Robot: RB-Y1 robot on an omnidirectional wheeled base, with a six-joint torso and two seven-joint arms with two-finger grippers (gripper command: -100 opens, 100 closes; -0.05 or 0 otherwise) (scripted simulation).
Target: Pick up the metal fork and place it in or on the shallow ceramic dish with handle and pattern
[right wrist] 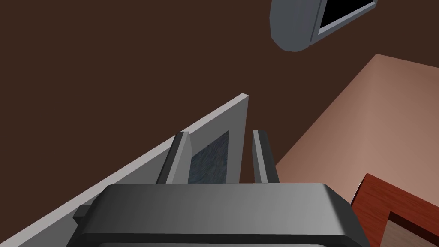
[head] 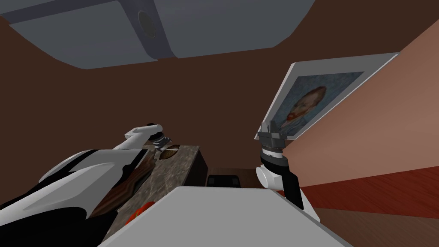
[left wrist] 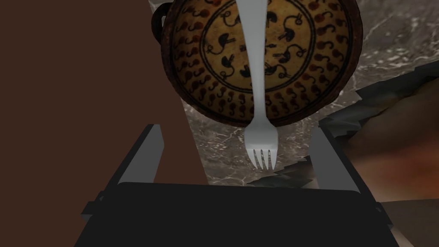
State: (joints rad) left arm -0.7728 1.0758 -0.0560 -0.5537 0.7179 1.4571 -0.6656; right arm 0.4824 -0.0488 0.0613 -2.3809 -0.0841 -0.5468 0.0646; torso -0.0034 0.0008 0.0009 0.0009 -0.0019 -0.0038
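Head view: the left gripper hangs over the dish near the counter's far end, while the right gripper is raised well apart.

Left wrist view adds the fork. It lies lengthwise across the patterned dish, tines past the rim and pointing at the gripper, whose wide-spread fingers touch nothing.

Right wrist view: that gripper's fingers stand slightly apart and empty.
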